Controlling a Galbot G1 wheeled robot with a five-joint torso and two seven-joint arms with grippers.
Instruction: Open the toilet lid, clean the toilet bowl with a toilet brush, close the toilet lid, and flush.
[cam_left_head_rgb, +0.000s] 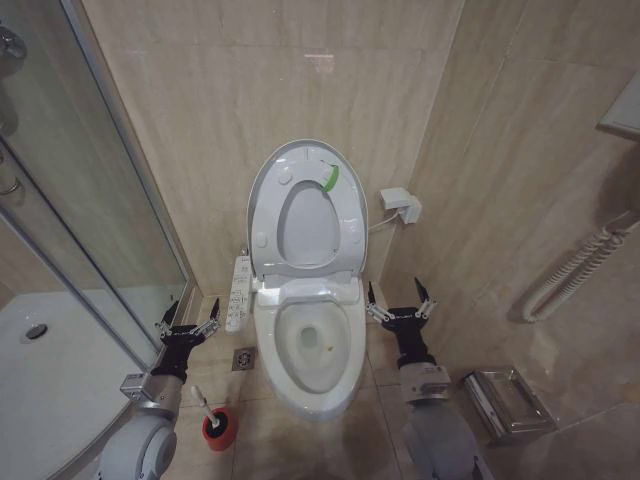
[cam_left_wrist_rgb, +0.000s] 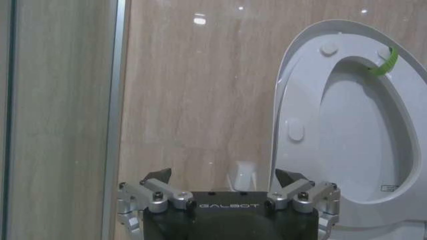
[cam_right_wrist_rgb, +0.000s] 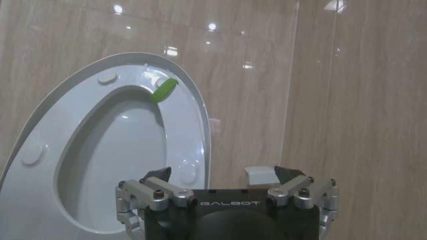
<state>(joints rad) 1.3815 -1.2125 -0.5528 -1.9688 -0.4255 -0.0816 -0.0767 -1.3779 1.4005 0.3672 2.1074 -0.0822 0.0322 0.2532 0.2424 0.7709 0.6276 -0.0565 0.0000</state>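
The toilet lid (cam_left_head_rgb: 305, 225) stands raised against the back wall, its underside showing round bumpers and a green strip; it also appears as the lid (cam_left_wrist_rgb: 360, 135) and the lid (cam_right_wrist_rgb: 113, 150) in the wrist views. Below it the toilet bowl (cam_left_head_rgb: 305, 345) lies uncovered. The toilet brush (cam_left_head_rgb: 203, 405) stands in its red cup holder (cam_left_head_rgb: 219, 428) on the floor left of the bowl. My left gripper (cam_left_head_rgb: 187, 318) (cam_left_wrist_rgb: 223, 175) hovers open left of the bowl, above the brush. My right gripper (cam_left_head_rgb: 400, 300) (cam_right_wrist_rgb: 221, 172) is open on the bowl's right side. Both hold nothing.
A glass shower enclosure (cam_left_head_rgb: 90, 200) closes off the left. A button panel (cam_left_head_rgb: 240, 290) hangs at the bowl's left side, with a floor drain (cam_left_head_rgb: 244, 358) below it. A wall box (cam_left_head_rgb: 400, 205), a coiled hose (cam_left_head_rgb: 575, 270) and a metal holder (cam_left_head_rgb: 505, 400) line the right wall.
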